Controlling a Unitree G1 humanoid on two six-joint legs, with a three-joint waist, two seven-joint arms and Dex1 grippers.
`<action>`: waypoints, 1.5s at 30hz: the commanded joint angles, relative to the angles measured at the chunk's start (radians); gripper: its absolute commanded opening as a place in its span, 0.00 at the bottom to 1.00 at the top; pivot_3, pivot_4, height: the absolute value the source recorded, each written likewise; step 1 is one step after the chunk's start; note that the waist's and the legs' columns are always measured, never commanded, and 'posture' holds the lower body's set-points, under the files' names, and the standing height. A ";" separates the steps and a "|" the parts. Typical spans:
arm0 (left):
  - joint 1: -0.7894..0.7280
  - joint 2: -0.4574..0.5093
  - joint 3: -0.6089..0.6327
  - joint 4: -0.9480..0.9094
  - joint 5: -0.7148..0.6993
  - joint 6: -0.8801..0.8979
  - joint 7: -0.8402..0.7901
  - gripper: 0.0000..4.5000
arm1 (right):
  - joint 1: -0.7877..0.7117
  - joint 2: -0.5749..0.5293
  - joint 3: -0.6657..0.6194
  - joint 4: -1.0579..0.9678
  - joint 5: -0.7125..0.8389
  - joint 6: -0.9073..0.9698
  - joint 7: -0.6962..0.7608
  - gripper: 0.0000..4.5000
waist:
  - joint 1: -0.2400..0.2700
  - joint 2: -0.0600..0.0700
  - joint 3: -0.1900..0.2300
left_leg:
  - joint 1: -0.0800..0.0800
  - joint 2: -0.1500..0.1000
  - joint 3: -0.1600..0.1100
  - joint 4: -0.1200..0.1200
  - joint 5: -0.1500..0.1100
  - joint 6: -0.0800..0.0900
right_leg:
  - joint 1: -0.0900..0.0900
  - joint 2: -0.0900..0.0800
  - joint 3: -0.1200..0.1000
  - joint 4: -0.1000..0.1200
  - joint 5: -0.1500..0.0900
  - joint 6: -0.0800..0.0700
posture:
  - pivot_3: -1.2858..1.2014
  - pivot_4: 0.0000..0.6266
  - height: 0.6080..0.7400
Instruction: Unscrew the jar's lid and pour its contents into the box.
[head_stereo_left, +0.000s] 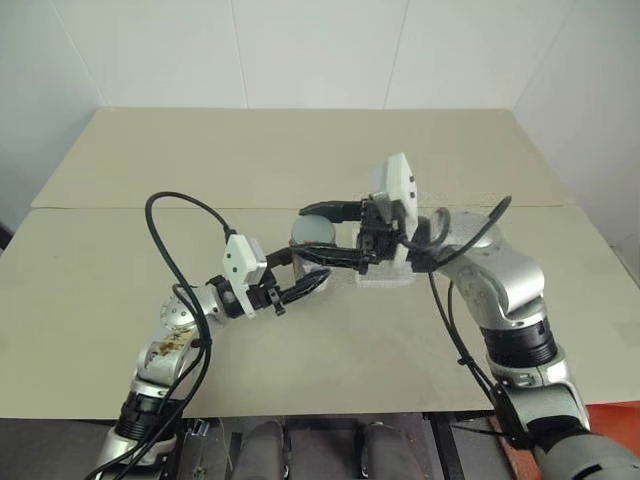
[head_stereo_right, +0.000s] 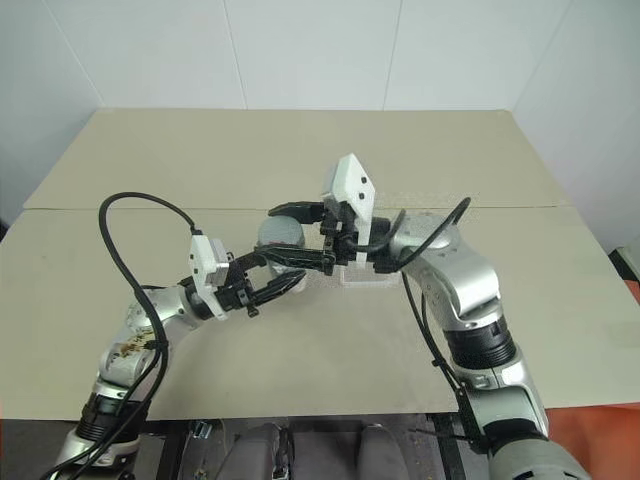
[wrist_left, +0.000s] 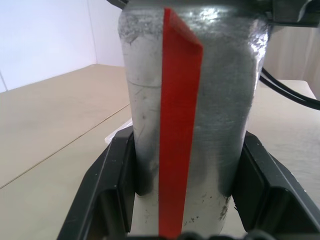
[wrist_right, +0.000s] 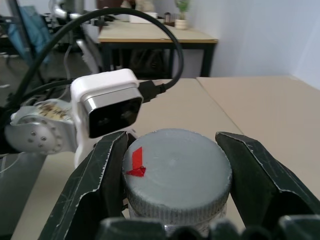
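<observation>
The box (head_stereo_left: 385, 277) is sitting on the bench (head_stereo_left: 300, 150) mostly hidden behind the right gripper (head_stereo_left: 322, 232) and its wrist, so only a whitish strip of it is showing just below the arm. Whether anything is lying in it cannot be told, and the jar's contents are not visible, since the lid (wrist_right: 176, 172) is still sitting on the jar (wrist_left: 192, 115).

The jar is being held up off the bench near its middle, between the two arms and just to the left of the box. In the left wrist view its body is looking dull silver-grey and scuffed, with a red strip running along its length; its upper and lower ends are cut off there. In the right wrist view the lid is showing as a round, flat grey cap with a ribbed rim and a small red mark near one edge.

The left gripper (head_stereo_left: 310, 273) is clamping the jar's body, its two black fingers (wrist_left: 110, 195) pressing on opposite sides. The right gripper is coming in from the right and clenching around the lid, one finger (wrist_right: 95, 185) on each side of the rim.

The bench is offering plenty of room: broad bare surface is lying beyond the jar towards the far wall, and to both sides. A seam is running across it behind the arms. The near edge is lying well below the grippers.
</observation>
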 joint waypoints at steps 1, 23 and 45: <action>0.001 0.006 -0.002 -0.054 -0.021 0.000 -0.014 0.50 | -0.058 -0.008 -0.024 0.074 0.016 -0.069 0.102 0.62 | 0.000 0.000 0.000 | 0.000 0.000 0.000 0.000 0.000 0.000 | 0.000 0.000 0.000 0.000 0.000 0.000 | 0.52 0.24 1.00; 0.001 -0.005 -0.043 -0.074 -0.010 0.003 -0.012 0.50 | -0.333 -0.004 0.111 0.575 0.096 -0.362 0.577 0.62 | -0.003 0.001 0.001 | 0.000 0.000 0.000 0.000 0.000 0.000 | 0.000 0.000 0.000 0.001 0.000 0.000 | 0.52 0.24 1.00; 0.004 -0.049 -0.041 -0.042 -0.014 -0.004 0.003 0.50 | -0.235 -0.120 0.034 0.448 0.162 -0.331 0.548 1.00 | 0.010 0.001 0.001 | -0.001 0.001 0.000 0.000 0.000 0.000 | 0.000 -0.001 -0.001 0.001 0.000 0.000 | 0.52 0.24 1.00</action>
